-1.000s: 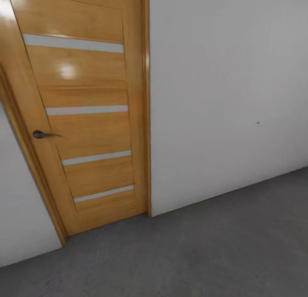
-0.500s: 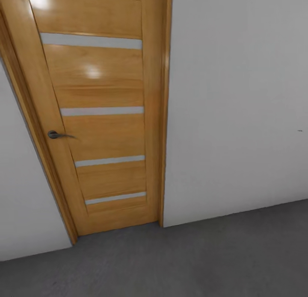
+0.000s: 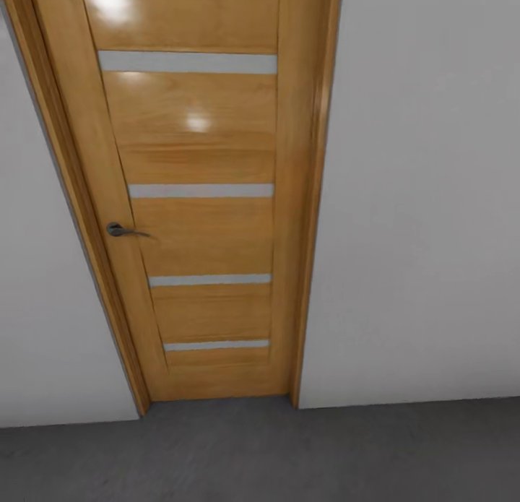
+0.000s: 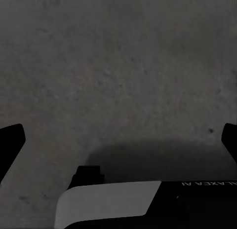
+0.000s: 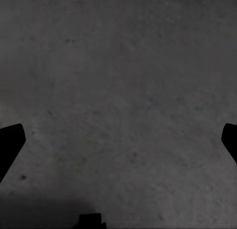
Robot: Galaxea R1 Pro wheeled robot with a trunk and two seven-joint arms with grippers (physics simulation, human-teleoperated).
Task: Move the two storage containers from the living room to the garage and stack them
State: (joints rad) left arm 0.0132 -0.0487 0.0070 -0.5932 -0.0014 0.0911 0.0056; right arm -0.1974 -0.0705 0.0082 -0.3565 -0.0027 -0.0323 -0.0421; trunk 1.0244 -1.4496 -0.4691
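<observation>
Dark grey speckled concrete floor [image 3: 289, 459] of the garage across the bottom of the head view, also under both wrist cameras [image 4: 118, 66] [image 5: 118, 91]. No orange-red container visible in these frames, so whereabouts of the two boxes unknown from here. Straight ahead: honey-coloured wood-panelled door [image 3: 202, 198] with four pale horizontal strips, shut in its frame, small dark metal lever handle [image 3: 123, 231] on its left side, glossy highlights near the top. Plain pale grey wall [image 3: 426, 198] to the right of the door, another strip of the same wall left of the frame. Left gripper [image 4: 118, 140] pointing down at bare concrete, black fingertips [image 4: 11, 140] at the two far edges of the wrist frame, spread wide, nothing between them; white and black part of the robot body low in that view. Right gripper [image 5: 118, 140] likewise spread wide over bare floor, dark fingertips [image 5: 11, 140] at the frame edges, holding nothing. Judged step: transit, hands empty, standing in the garage facing the door, likely heading out to fetch a container from the living room. Next move calls for: closing on the door squarely, getting through it, then locating a box. Risk: clipping the frame with the base or arms if approached at an angle.
</observation>
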